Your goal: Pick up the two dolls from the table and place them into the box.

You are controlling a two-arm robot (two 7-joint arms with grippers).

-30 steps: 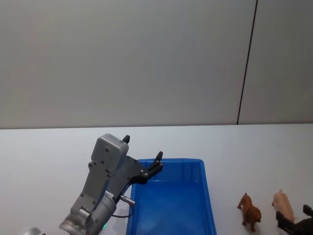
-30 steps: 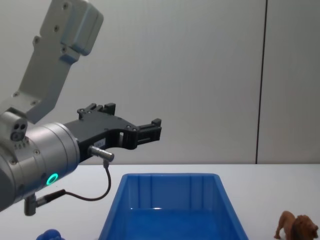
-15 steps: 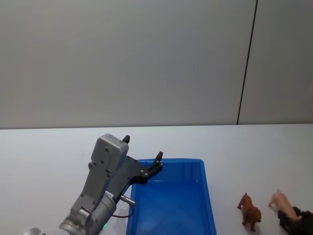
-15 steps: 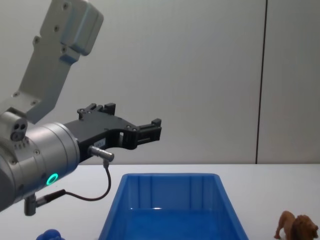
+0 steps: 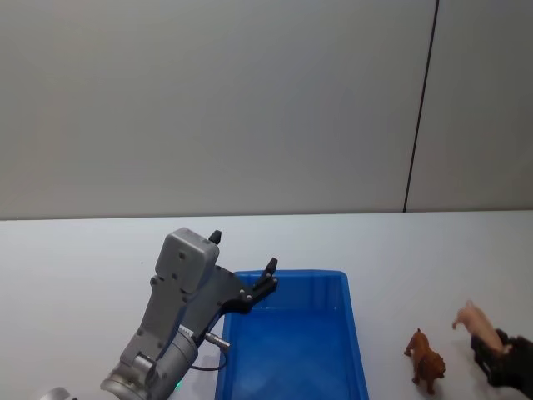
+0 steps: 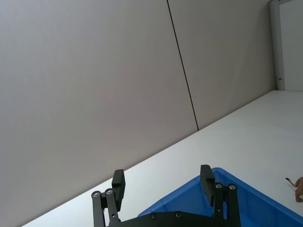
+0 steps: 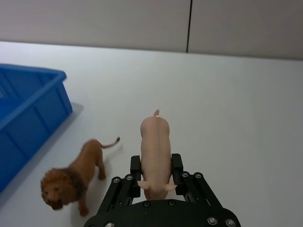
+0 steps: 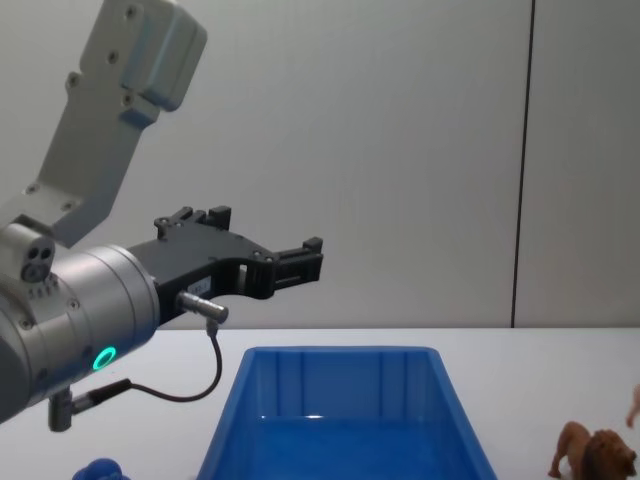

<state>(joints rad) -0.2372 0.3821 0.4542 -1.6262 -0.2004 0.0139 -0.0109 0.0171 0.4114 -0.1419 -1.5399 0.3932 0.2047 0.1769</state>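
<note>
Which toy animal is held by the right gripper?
The pink pig: the fingers of the right gripper clamp its sides, while the brown lion stands free beside it.

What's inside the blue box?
Only bare blue floor shows inside the box. Part of its left side is hidden behind the left pincer, so I can't see there.

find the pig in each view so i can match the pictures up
head view: pig at the lower right, right of the lion.
chest view: a pink sliver at the right edge, above the lion.
right wrist view: centre, clamped in the right gripper.
left wrist view: cannot tell; a tan scrap at the right edge.
shared landmark: the blue box.
</note>
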